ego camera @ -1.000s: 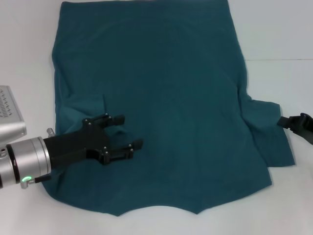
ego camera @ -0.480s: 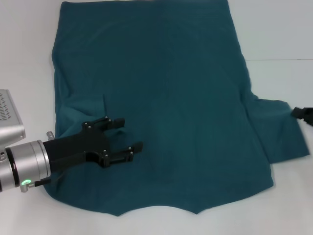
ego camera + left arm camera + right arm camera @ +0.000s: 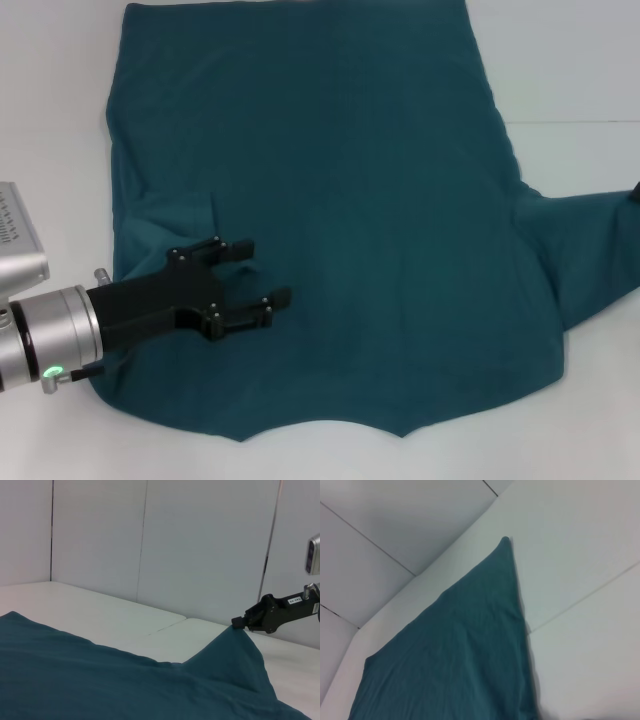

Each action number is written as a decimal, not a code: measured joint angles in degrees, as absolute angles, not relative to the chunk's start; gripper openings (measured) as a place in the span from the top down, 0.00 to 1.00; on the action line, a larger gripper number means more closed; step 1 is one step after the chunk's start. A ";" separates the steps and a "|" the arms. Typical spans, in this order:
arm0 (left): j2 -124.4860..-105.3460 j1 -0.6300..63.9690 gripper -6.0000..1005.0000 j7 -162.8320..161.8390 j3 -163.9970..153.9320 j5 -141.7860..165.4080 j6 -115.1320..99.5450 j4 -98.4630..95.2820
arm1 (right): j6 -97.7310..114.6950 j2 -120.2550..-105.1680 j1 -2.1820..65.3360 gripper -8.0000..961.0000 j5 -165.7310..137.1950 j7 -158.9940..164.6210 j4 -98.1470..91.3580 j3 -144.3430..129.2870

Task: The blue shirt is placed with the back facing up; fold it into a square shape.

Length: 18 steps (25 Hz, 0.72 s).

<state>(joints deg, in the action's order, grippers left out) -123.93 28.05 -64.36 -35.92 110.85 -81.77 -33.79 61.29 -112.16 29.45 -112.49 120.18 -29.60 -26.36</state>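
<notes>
We see the shirt [image 3: 340, 210] spread across the worktop [image 3: 580, 80], filling the frame's middle. Our left gripper [image 3: 262, 272] lies over its lower left part. Our right gripper [image 3: 239, 622] sits at the right edge, touching the sleeve tip.

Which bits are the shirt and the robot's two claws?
blue shirt [image 3: 350, 200], head view, middle of its back.
left gripper [image 3: 262, 275], head view, between its open jaws.
right gripper [image 3: 239, 623], left wrist view, tip pinching the sleeve.
</notes>
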 joint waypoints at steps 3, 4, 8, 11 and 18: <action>-123.99 28.04 0.17 -64.72 -35.83 110.80 -81.83 -33.76 | 61.22 -111.71 30.20 0.95 -112.70 119.90 -29.62 -26.44; -124.01 28.04 0.17 -64.83 -35.81 110.77 -81.84 -33.75 | 61.15 -111.56 30.54 0.95 -112.80 119.76 -29.62 -26.50; -124.02 28.04 0.17 -64.87 -35.72 110.74 -81.84 -33.75 | 60.64 -111.21 31.69 0.94 -112.97 119.67 -29.62 -26.95; -124.02 28.08 0.17 -64.86 -35.65 110.73 -81.84 -33.75 | 59.87 -110.86 32.47 0.93 -113.00 119.73 -29.64 -27.83; -123.98 28.43 0.17 -64.94 -35.62 110.73 -81.77 -33.74 | 59.09 -110.46 34.31 0.91 -113.04 120.26 -29.63 -29.83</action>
